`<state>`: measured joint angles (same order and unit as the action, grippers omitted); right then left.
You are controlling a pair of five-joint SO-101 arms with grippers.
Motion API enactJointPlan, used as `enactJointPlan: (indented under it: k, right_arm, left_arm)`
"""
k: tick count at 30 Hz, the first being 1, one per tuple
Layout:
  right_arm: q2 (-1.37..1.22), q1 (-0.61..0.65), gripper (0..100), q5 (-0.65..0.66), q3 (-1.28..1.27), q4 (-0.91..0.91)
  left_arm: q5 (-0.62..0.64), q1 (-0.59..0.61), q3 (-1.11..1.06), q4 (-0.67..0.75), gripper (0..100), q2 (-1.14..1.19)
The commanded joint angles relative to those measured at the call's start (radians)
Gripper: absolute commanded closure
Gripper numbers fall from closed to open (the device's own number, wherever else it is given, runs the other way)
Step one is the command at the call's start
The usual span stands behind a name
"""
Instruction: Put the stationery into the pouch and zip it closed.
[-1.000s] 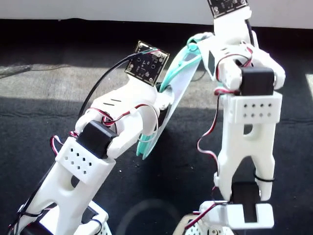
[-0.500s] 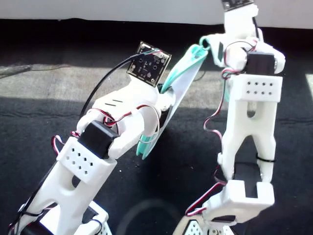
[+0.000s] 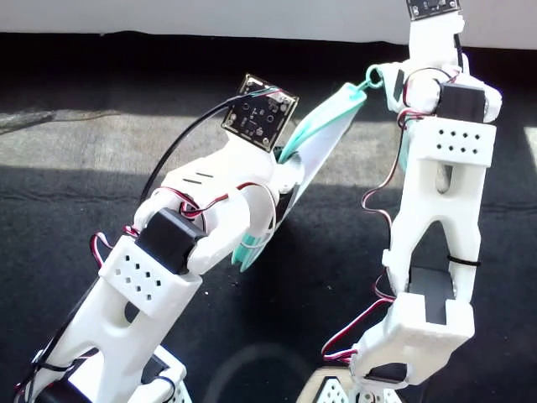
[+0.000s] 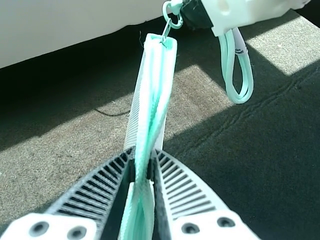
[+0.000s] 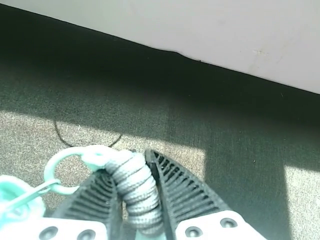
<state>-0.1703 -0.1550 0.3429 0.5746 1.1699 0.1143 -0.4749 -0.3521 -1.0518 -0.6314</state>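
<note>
Grip on the pouch is firm: the left pincer (image 4: 143, 167) is clenched partway along the flat mint-green and white zip pouch (image 4: 152, 95), which hangs clear of the surface. The pouch's long axis runs straight away from that pincer, rising to its far corner. There a mint-green ring zip pull (image 4: 172, 14) joins it to the right pincer (image 5: 132, 167), which is clenched on a braided cord loop (image 5: 135, 190) tied to that ring. The right arm is thus the one at the zip end; the left arm serves as anchor. Judgement: any pull on the zip must follow the pouch's length, away from the left pincer. Beyond lies the dark carpeted surface (image 3: 319, 285), with open room to either side. A white wall (image 5: 225, 35) bounds the far edge, near the right arm.
</note>
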Motion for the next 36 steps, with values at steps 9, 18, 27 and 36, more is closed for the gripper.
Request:
enactJointPlan:
  k: [9,18,27,36]
  right_arm:
    - [-0.062,-0.199,99.3,0.002,0.077,-0.117]
    - [-0.074,-0.203,99.3,0.0,0.077,-0.111]
    - [0.021,-0.076,85.8,-0.051,0.257,0.202]
    - [0.101,0.097,77.7,-0.13,0.466,0.41]
  left_arm:
    - [0.005,0.027,-0.01,-0.052,99,-0.018]
    - [0.005,0.027,-0.005,-0.052,99,-0.018]
    - [0.003,0.039,0.013,-0.048,99,-0.019]
    - [-0.104,0.176,0.122,-0.054,99,-0.019]
